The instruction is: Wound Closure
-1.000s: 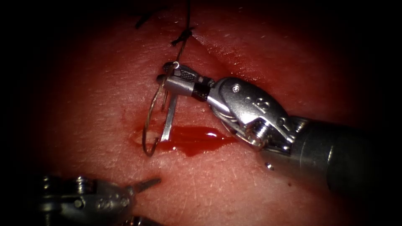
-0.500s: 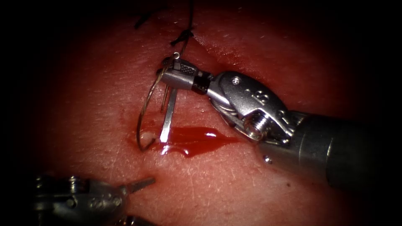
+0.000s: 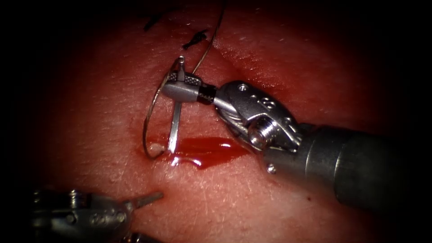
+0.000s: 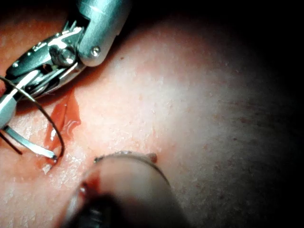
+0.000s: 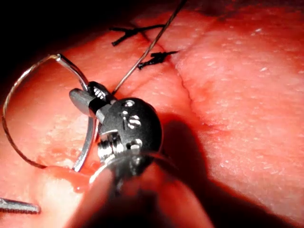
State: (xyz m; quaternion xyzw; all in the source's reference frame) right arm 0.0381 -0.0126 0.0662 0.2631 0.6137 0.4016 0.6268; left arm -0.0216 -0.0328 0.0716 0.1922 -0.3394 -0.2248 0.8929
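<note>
Since a second ago our right gripper (image 3: 180, 85) has shifted left and a little up, and the needle (image 3: 150, 114) has swung with it — the thread's loop now bulges further to the left, while the needle's tip end sits at the left end of the red fluid (image 3: 204, 150). The thread (image 3: 209, 38), which lay across the dark cut ends (image 3: 194, 39) of an older stitch, now runs clear to their right.

We hold the needle near its tail end, where the thread joins, with the right gripper clamped on it; the right wrist view shows the same hold, the thread looping out and round to the tissue (image 5: 247, 95). Its point meets the tissue (image 3: 112, 90) at the left end of the red fluid, but we cannot tell whether it has gone in or merely rests on the surface. The bright strip through the right gripper's jaws is the needle itself.

Our left gripper (image 3: 144, 199) hangs low and well apart, jaws wide open, holding nothing.

We judge the needle stiff, thin and slick — likely to twist in the jaws unless gripped flat across its body, back from the point. The thread looks fine and limp, the tissue soft and wet.
</note>
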